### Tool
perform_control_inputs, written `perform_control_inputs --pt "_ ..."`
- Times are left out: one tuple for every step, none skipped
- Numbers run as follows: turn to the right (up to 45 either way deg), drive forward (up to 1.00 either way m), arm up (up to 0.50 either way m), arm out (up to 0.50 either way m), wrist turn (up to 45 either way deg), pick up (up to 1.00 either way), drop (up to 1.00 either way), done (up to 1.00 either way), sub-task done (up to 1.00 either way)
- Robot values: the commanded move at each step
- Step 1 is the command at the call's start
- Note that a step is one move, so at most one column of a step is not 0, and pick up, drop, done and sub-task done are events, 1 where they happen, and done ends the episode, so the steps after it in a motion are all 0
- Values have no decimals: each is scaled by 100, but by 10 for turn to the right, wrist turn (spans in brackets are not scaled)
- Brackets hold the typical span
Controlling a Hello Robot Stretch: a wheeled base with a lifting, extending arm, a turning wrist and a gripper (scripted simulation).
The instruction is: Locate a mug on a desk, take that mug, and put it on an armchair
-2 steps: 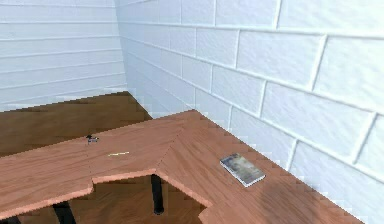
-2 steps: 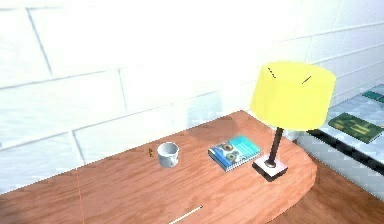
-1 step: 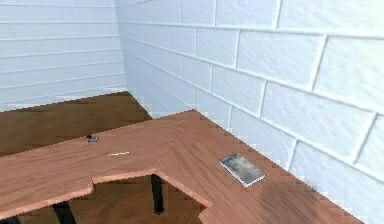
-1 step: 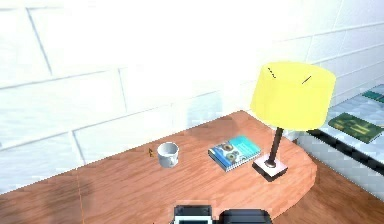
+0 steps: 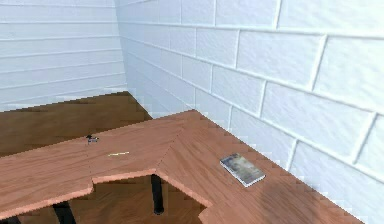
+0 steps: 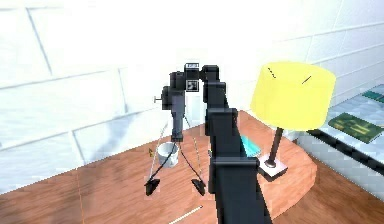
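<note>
- Mug (image 6: 167, 152), white, stands on the desk (image 6: 100, 190), near the white brick wall (image 6: 70, 90).
- Gripper (image 6: 175, 178) is at the mug, with its fingers pointing down; I cannot tell if it holds anything.
- Lamp (image 6: 288, 95) with a yellow shade stands on the desk, right of the arm (image 6: 225, 150).
- Forward view: a flat grey thing (image 5: 242, 168) and a pencil (image 5: 118, 154) lie on the desk.

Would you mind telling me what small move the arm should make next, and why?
Probably ease the claw onto the white mug for a grasp: the mug stands on the desk close by the claw, and whether it is held cannot be told.
</note>
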Motion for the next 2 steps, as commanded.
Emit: perform_control_inputs --pt "0 0 0 0 450 0 0 0 0" --pt "0 0 0 0 450 0 0 0 0"
